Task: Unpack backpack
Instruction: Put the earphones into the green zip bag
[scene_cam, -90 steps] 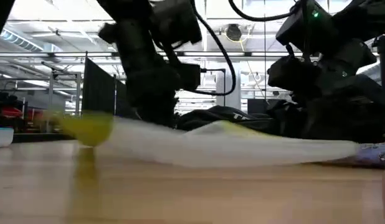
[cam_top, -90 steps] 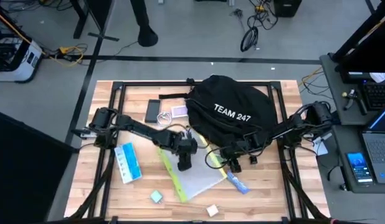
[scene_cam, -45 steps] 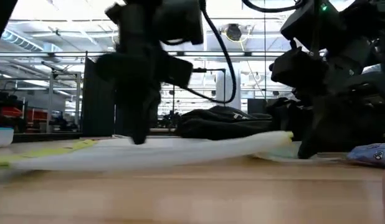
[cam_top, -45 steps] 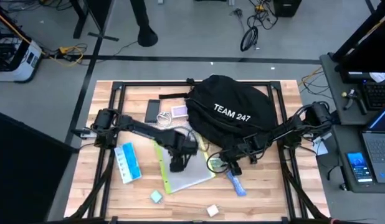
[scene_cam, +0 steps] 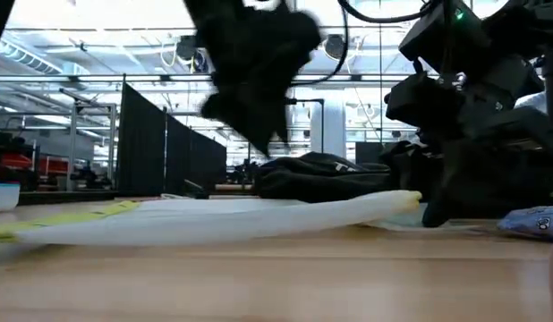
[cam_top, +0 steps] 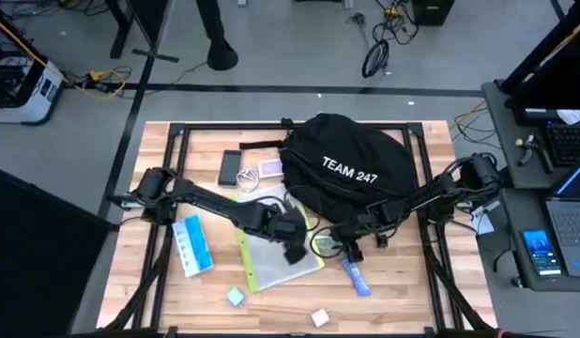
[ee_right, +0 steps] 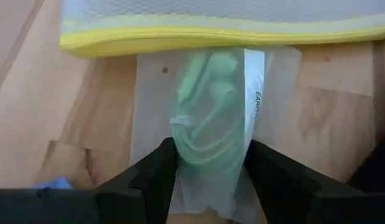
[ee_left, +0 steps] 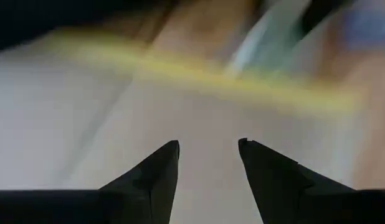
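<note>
You see wooden table (cam_top: 403,291) carrying: backpack (cam_top: 351,174), yellow-edged mesh pouch (cam_top: 271,258), blue-white box (cam_top: 191,244), dark phone (cam_top: 230,167), bagged earphones (ee_right: 211,134), small cubes near front edge.

- A grey concrete floor (cam_top: 271,56) spreads around the wooden table (cam_top: 431,300), crossed by a dark strip (cam_top: 299,89) just beyond the table's far edge
- Loose cables (cam_top: 379,42) lie coiled on the floor, with yellow ones (cam_top: 102,83) near a white machine (cam_top: 22,89) at the left
- A dark desk (cam_top: 543,188) beside the table carries a laptop (cam_top: 576,202) and a phone with a lit screen (cam_top: 541,252)
- A dark, leg-like object with a rounded end stands on the floor beyond the table
- At table height, black curtain partitions (scene_cam: 156,148) stand in a bright hall under a ceiling of beams and long lights (scene_cam: 89,54)
</note>
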`<state>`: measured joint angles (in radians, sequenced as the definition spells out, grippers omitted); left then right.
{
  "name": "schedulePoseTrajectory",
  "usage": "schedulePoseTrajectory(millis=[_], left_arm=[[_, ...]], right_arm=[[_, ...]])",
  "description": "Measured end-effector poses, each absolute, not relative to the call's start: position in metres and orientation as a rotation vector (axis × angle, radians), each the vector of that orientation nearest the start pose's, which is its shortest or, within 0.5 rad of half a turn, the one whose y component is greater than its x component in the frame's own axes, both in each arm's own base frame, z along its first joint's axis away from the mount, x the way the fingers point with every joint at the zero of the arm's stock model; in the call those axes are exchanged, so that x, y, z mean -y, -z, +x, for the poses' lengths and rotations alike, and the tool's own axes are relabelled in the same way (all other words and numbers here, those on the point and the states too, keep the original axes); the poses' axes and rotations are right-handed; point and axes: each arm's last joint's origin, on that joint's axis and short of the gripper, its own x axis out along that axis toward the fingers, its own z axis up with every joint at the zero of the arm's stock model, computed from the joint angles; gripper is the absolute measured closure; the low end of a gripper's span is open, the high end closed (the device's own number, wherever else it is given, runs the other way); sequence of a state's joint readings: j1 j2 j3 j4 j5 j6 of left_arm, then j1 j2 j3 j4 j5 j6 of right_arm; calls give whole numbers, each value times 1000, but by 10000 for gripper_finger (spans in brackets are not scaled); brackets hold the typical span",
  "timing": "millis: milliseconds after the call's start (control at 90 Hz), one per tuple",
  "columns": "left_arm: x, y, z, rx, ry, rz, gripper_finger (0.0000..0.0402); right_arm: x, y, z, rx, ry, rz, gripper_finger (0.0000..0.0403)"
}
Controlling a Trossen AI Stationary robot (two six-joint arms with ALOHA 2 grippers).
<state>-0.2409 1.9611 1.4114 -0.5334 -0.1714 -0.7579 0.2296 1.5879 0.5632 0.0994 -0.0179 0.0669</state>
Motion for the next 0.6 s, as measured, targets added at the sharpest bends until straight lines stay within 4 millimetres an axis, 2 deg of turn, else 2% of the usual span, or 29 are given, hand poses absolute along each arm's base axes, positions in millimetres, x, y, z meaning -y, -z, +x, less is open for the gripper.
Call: schedulePoseTrajectory(millis=[144,289,444,600], left_arm=[[107,-145,392,-1150,-340,-437,238],[131,-139,380,-1259,-268,-391,238],[155,-141,355,-1401,-212,-242,238],[159,-145,337,-1515,-235,-161,238]], right_arm=[[-56,-112,255,-931,-177,-14,222],[-55,-112,255,-934,-171,-12,222],[-55,-112,255,-935,-182,-32,222],[-55,-112,255,-929,-196,-59,222]])
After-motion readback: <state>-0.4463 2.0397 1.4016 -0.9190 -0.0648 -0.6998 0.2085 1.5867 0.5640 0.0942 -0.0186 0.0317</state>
